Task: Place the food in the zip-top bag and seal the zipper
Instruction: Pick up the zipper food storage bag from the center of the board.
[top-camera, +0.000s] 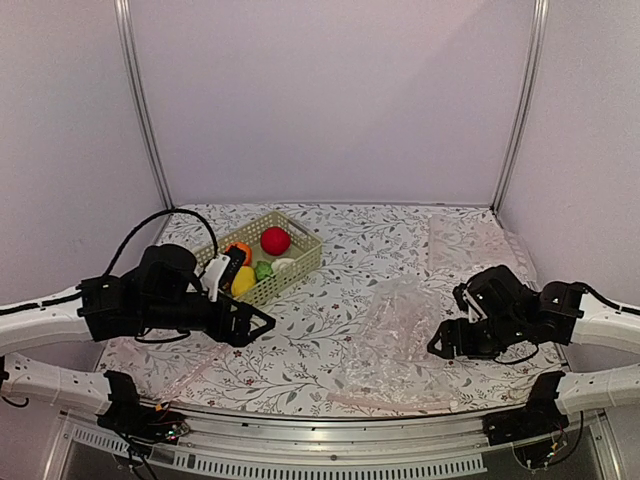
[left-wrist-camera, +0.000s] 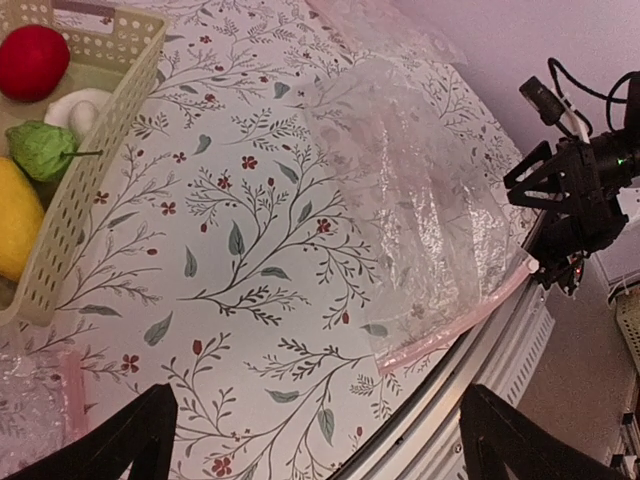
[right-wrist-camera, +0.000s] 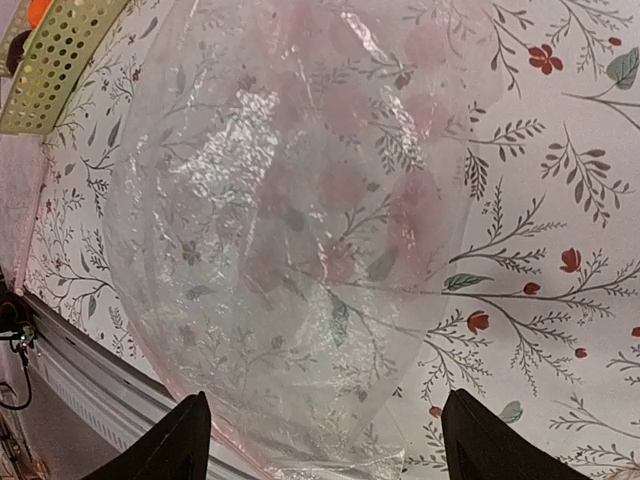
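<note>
- Table (top-camera: 350, 235): white cloth with a leaf-and-flower print, metal rail along the near edge.
- Light green lattice basket (top-camera: 303, 262): on the cloth just beyond the left gripper (top-camera: 262, 322), slightly to its right.
- Zip-top bag (top-camera: 395, 325): lies flat and crumpled between the grippers, right under the right gripper (top-camera: 437, 347). Its pink zipper (left-wrist-camera: 455, 330) runs along the near table edge.
- Second clear bag (top-camera: 465, 240): flat on the cloth, well beyond the right gripper.
- Crumpled clear plastic (left-wrist-camera: 30, 410) with a pink strip: at the near edge, beside the left gripper.
</note>
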